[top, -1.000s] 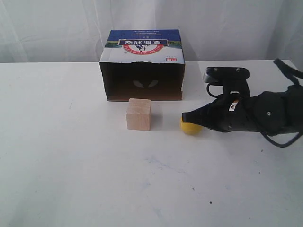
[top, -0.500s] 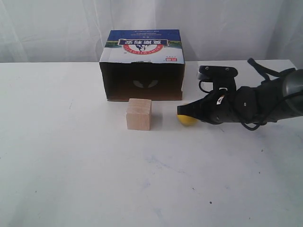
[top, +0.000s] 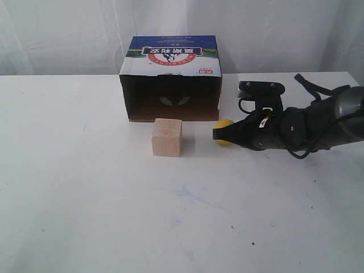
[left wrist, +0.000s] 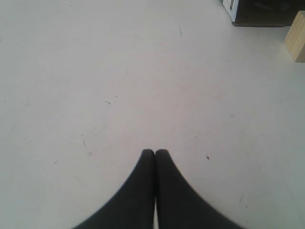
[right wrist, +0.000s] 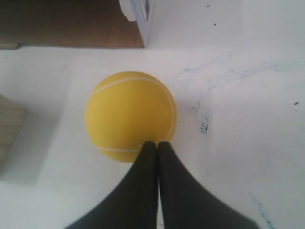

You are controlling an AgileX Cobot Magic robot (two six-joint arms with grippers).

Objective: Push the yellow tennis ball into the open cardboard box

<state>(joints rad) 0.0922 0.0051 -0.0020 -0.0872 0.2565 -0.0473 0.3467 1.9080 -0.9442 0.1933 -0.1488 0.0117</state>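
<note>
My right gripper [right wrist: 156,145] is pinched together on nothing so the tips make one blunt poker vs the ball [right wrist: 131,114], which sits just off the box [top: 170,96] mouth's corner on my side, w/ the cube [top: 166,137] apart from it.

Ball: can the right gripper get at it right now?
Probably yes: the shut right gripper appears to rest its tips against the ball, with nothing between them. The cube stands apart to one side.

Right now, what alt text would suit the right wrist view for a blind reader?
A closed black hand presses against a yellow tennis ball on a white table. The open cardboard box lies just beyond the ball, with a wooden cube nearby.
</note>
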